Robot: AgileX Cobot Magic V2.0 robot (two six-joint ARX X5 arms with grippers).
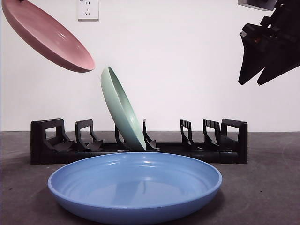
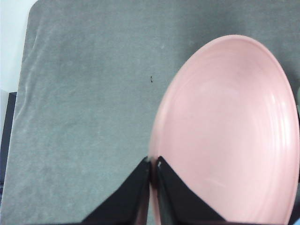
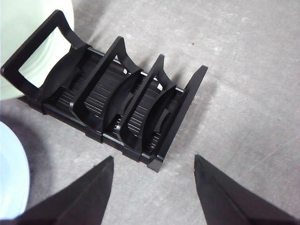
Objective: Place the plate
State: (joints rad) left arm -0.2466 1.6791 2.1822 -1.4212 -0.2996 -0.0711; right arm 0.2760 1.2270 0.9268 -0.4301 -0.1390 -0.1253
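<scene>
Left wrist view: left gripper (image 2: 153, 165) jaws nearly closed, pinching the rim of the pink plate (image 2: 229, 136) between them, only a thin sliver of rim between the tips. Plate held clear above the grey table mat (image 2: 89, 93), nothing else touching it.

Front view: pink plate (image 1: 49, 35) up at 10–11 o'clock, airborne, tilted with its lower edge pointing down toward 4 o'clock, well above the black dish rack (image 1: 140, 143). The holding gripper itself is out of frame there. Plate not in any rack slot.

Green plate (image 1: 123, 110) stands in the rack near the middle, leaning back toward 11 o'clock, bottom edge seated in a slot. Rack slots either side of it show no plates. Blue plate (image 1: 136, 185) lies flat on the table at 6 o'clock, just in front of the rack, apart from it as far as this low angle lets me tell.

Right gripper (image 1: 262, 65) hangs at 2 o'clock in the front view, high, above and beyond the rack's end at 3 o'clock, touching nothing.

Right wrist view: right gripper (image 3: 153, 183) jaws spread wide, gap bare, holding nothing. Below it one end of the dish rack (image 3: 112, 105), the green plate (image 3: 28, 42) showing behind the rack's far frames, blue plate (image 3: 11, 178) edge at 8 o'clock.
</scene>
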